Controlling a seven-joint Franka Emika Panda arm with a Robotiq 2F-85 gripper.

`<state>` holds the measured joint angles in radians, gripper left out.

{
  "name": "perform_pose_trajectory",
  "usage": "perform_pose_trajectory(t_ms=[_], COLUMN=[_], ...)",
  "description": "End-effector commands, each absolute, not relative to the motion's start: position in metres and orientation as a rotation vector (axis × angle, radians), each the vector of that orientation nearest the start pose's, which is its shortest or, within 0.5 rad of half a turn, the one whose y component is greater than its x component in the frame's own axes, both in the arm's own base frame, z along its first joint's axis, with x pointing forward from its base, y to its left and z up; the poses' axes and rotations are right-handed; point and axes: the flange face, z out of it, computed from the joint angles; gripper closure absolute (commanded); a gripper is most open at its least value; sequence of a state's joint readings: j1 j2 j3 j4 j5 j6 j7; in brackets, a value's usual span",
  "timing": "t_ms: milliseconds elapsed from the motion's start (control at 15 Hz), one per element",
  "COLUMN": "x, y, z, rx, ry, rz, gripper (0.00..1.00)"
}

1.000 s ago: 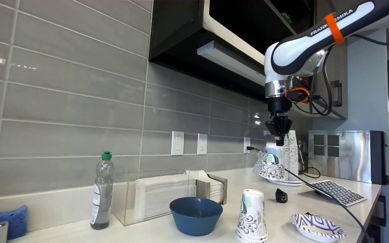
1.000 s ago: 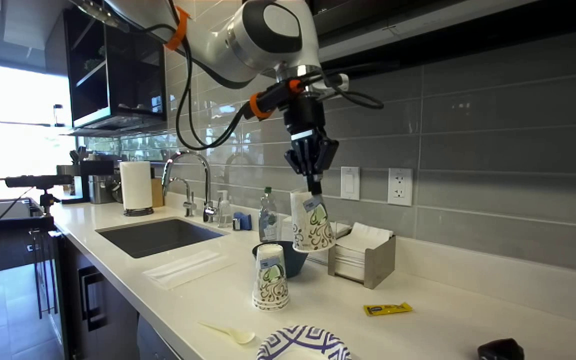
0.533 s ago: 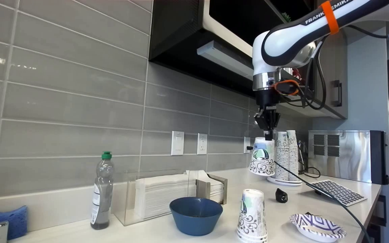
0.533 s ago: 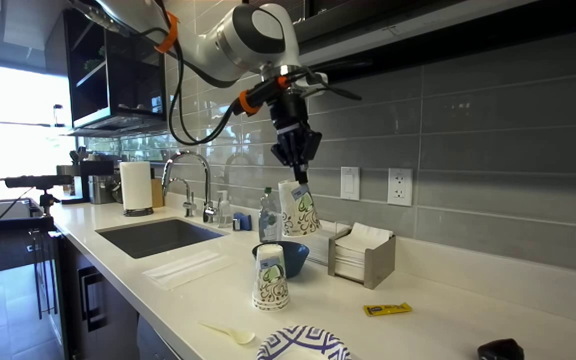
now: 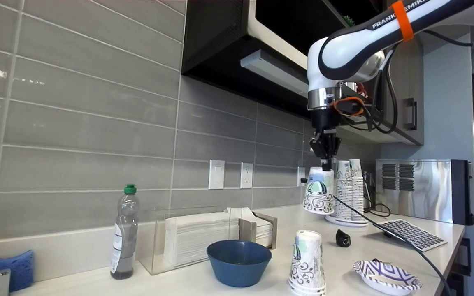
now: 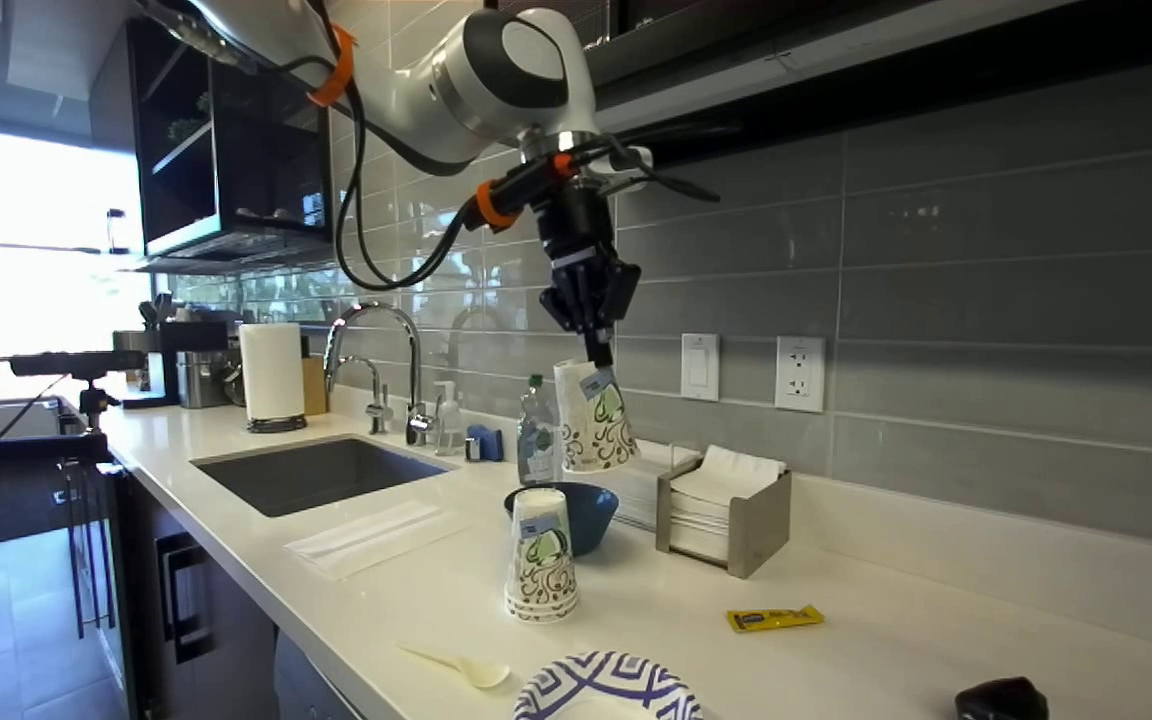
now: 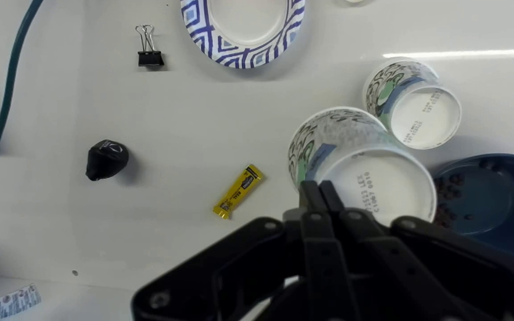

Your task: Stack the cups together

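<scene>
My gripper (image 5: 326,167) is shut on the edge of an upside-down white patterned cup (image 5: 318,195) and holds it in the air, slightly tilted. The held cup also shows in an exterior view (image 6: 598,425) and in the wrist view (image 7: 382,187), where the closed fingertips (image 7: 321,183) pinch its rim at the base. A short stack of upside-down cups (image 5: 306,263) stands on the counter. This stack also shows in an exterior view (image 6: 543,560) and in the wrist view (image 7: 426,117), beside the held cup and lower than it.
A dark blue bowl (image 5: 239,263) stands beside the cup stack. A patterned plate (image 5: 387,276), a black object (image 5: 342,238), a yellow packet (image 6: 774,618) and a spoon (image 6: 466,666) lie on the counter. Tall cup stacks (image 5: 344,189) and a napkin holder (image 6: 761,525) stand along the wall.
The gripper and held cup have moved toward the sink and bowl side and slightly up, mostly in the first half second. The cup stack on the counter has not moved.
</scene>
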<state>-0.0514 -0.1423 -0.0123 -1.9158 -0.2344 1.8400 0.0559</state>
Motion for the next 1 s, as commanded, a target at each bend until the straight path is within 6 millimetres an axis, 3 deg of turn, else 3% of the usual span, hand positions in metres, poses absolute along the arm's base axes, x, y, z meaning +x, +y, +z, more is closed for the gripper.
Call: perform_pose_trajectory(t_ms=[0, 333, 933], x=[0.522, 0.529, 0.539], y=[-0.036, -0.020, -0.016], z=[0.568, 0.557, 0.532], rx=[-3.353, -3.310, -3.255], ry=[0.058, -0.024, -0.154], rz=[-0.099, -0.085, 0.001], gripper=[0.99, 0.99, 0.99])
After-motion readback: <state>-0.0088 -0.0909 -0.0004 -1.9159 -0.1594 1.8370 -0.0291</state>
